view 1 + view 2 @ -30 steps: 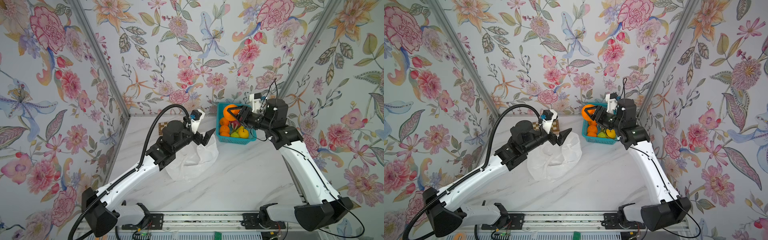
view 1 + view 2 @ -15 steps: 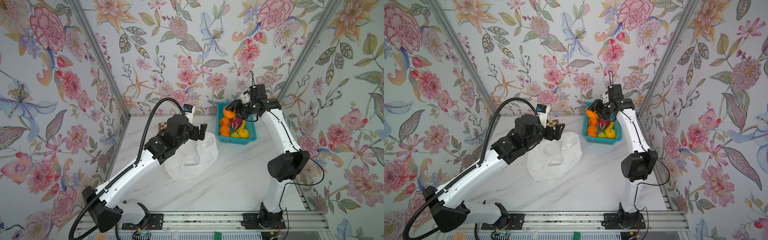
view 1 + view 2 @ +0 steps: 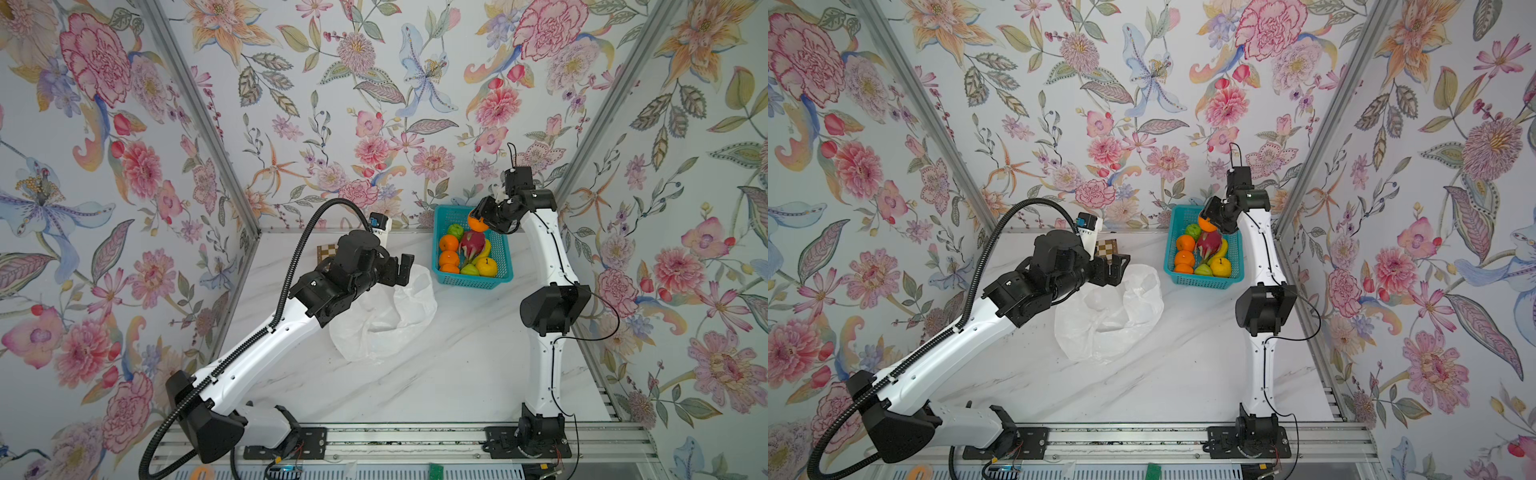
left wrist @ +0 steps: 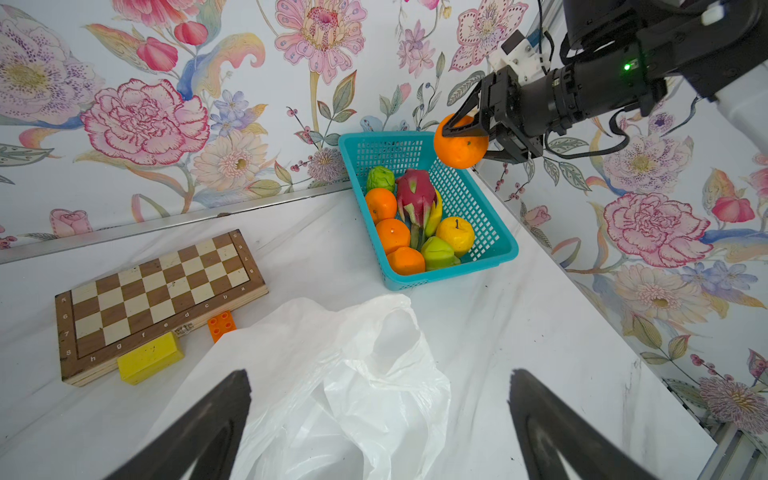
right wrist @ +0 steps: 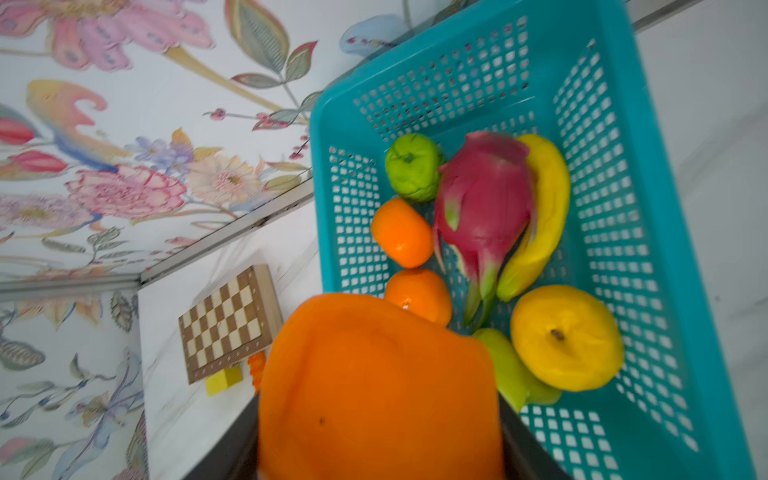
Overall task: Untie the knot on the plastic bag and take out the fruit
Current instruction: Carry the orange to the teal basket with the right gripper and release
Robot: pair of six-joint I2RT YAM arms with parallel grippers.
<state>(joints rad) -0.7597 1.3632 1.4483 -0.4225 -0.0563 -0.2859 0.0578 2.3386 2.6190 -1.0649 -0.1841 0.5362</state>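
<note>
The plastic bag (image 3: 386,320) (image 3: 1108,316) lies slack and crumpled on the marble table, and the knot is out of view. My left gripper (image 3: 397,270) (image 4: 379,376) hovers open over the bag's far edge, holding nothing. My right gripper (image 3: 478,220) (image 5: 378,436) is shut on an orange (image 4: 460,145) (image 5: 374,386), held above the far right corner of the teal basket (image 3: 469,281). Other fruit sits in the basket: oranges (image 4: 392,235), a magenta dragon fruit (image 4: 415,199), a yellow apple (image 4: 456,235) and green fruits (image 4: 380,178).
A banana (image 5: 540,216) lies beside the dragon fruit in the basket. A chessboard (image 4: 158,299) rests by the back wall, with a yellow block (image 4: 149,361) and an orange block (image 4: 221,324) at its near edge. Floral walls close in on three sides.
The right arm has straightened up and carried the orange from the basket's far left to its far right corner. The left gripper has turned and drawn back slightly over the bag.
</note>
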